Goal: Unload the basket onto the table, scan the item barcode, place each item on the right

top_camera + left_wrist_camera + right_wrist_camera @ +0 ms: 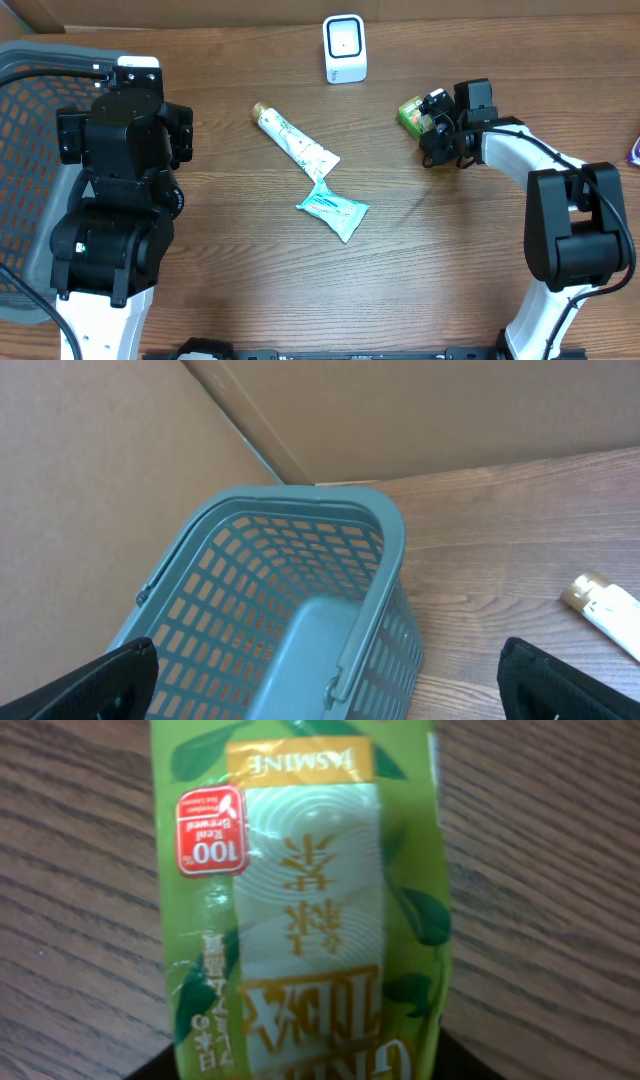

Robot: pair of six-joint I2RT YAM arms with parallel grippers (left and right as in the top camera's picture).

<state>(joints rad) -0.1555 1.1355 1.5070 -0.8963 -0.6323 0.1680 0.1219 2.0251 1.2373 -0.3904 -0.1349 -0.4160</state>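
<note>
A: How do the jaws of the right gripper (430, 125) stand?

B: They are partly open, but whether they are still closing cannot be told. In the right wrist view only two dark finger corners are seen at the bottom edge. One lies on each side of the green jasmine tea pack (310, 900), and contact is not shown.

A: Where is the pack placed?

B: From overhead it is seen lying on the wooden table (450, 260), to the right of the white scanner (345, 48), with the gripper close against it. Its print can be read only in the wrist view.

A: And the left gripper (330, 688)?

B: Its fingers (100, 680) are shown spread wide by its own camera, above the teal mesh basket (390, 535). The cap end of a toothpaste tube (600, 603) is caught at that view's right edge. The whole tube is seen only from overhead, at mid-table, its flat end meeting a teal sachet (333, 210).
</note>
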